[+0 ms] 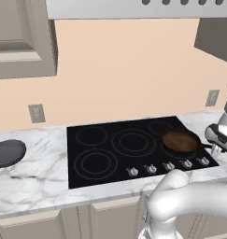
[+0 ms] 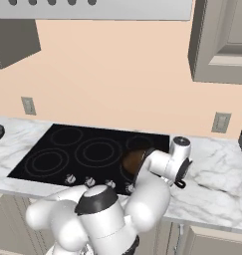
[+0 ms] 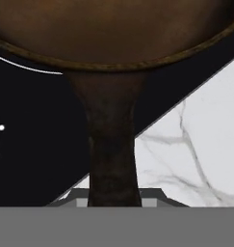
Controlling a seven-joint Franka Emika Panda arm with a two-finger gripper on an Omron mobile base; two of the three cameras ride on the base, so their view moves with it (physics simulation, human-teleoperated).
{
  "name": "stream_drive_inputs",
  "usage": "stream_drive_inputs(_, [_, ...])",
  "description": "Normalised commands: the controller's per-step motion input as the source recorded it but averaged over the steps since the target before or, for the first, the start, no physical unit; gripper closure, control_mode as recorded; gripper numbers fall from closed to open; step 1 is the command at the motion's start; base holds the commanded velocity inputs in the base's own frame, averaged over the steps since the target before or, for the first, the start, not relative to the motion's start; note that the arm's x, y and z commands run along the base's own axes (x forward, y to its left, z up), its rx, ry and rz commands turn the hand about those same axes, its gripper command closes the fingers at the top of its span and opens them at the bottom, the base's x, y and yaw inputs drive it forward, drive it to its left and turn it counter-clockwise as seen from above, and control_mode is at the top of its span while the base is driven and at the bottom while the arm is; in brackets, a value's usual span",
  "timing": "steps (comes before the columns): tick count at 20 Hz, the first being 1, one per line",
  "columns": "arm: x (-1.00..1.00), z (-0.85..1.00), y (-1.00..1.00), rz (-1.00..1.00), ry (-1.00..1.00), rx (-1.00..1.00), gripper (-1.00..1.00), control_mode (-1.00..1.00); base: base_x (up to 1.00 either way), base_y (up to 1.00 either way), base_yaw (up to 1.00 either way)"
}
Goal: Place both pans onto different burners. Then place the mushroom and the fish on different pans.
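Note:
The rusty-brown pan (image 1: 180, 140) lies over the front right burner of the black cooktop (image 1: 119, 161); whether it rests on the glass I cannot tell. Its long dark handle (image 3: 112, 144) runs straight down between my fingertips in the hand view, and my gripper (image 3: 113, 198) is shut on it. In the left base view the gripper (image 1: 214, 148) is at the cooktop's right edge. The pan (image 2: 133, 159) peeks out behind my arm in the right base view. The dark grey pan (image 1: 8, 152) sits on the counter far to the left. The mushroom and the fish are out of view.
Bare ring burners lie at the centre (image 1: 133, 141), front left (image 1: 95, 163) and back left (image 1: 91, 135). Silver knobs (image 1: 167, 166) line the cooktop's front edge. Marble counter (image 1: 35, 182) flanks both sides. Wall cabinets (image 2: 222, 45) and a range hood hang above.

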Motion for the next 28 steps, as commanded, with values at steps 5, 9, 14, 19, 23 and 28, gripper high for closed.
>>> stream_drive_inputs(5, [0.04, -0.21, 0.03, 0.1, 0.01, -0.01, 1.0, -1.0, 0.0, 0.0, 0.0])
stream_drive_inputs(9, [0.03, -0.02, 0.0, 0.04, 0.01, 0.0, 1.0, -1.0, 0.0, 0.0, 0.0])
stream_drive_inputs(14, [0.0, 0.0, 0.04, 0.01, 0.0, 0.0, 1.0, -1.0, 0.0, 0.0, 0.0])
stream_drive_inputs(19, [0.0, 0.0, 0.0, 0.0, 0.0, 0.0, -1.0, -1.0, 0.0, 0.0, 0.0])
stream_drive_inputs(23, [0.0, 0.0, 0.0, 0.0, 0.0, 0.0, -1.0, -1.0, 0.0, 0.0, 0.0])
stream_drive_inputs(28, [-0.1, 0.31, 0.0, 0.0, -0.01, 0.0, -1.0, -1.0, 0.0, 0.0, 0.0])
